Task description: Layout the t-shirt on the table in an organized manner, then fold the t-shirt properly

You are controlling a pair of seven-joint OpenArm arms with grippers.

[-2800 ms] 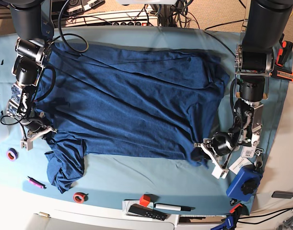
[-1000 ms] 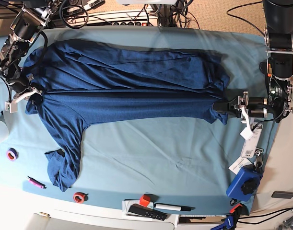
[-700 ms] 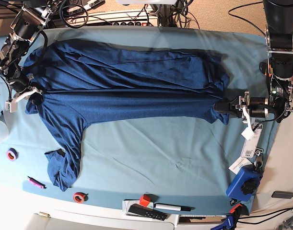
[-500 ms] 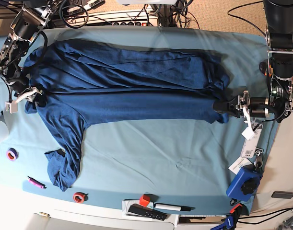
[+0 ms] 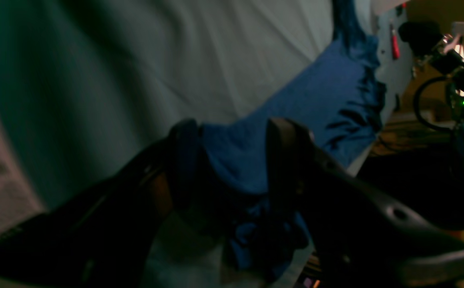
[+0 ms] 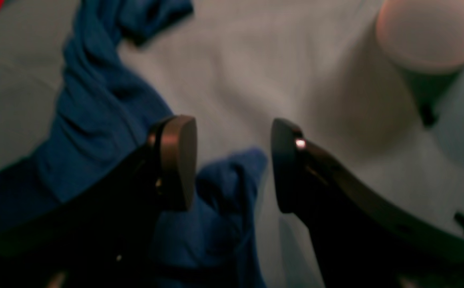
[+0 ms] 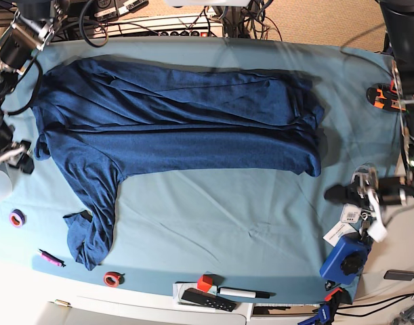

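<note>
The dark blue t-shirt [image 7: 193, 128] lies folded in half lengthwise across the far half of the table [image 7: 227, 217]. One sleeve trails toward the front at the left. My left gripper [image 7: 337, 195] is open, just off the shirt's right end, and holds nothing. In the left wrist view its fingers [image 5: 283, 160] stand apart, with the t-shirt [image 5: 315, 100] beyond them. My right gripper [image 7: 20, 161] is open beside the shirt's left end. In the right wrist view its fingers [image 6: 176, 160] are apart over a loose tip of the t-shirt [image 6: 96, 120].
Along the front edge lie a purple tape roll [image 7: 17, 218], a pink marker [image 7: 51, 258], a red ring [image 7: 112, 278], a red cube [image 7: 204, 283], a black remote [image 7: 207, 298] and a pen [image 7: 244, 293]. A blue object [image 7: 345, 261] and white tags [image 7: 349, 217] sit at the front right.
Both grippers have opened and let go of the shirt's ends, then drawn outward and toward the front. The shirt has settled flat, folded in half.
</note>
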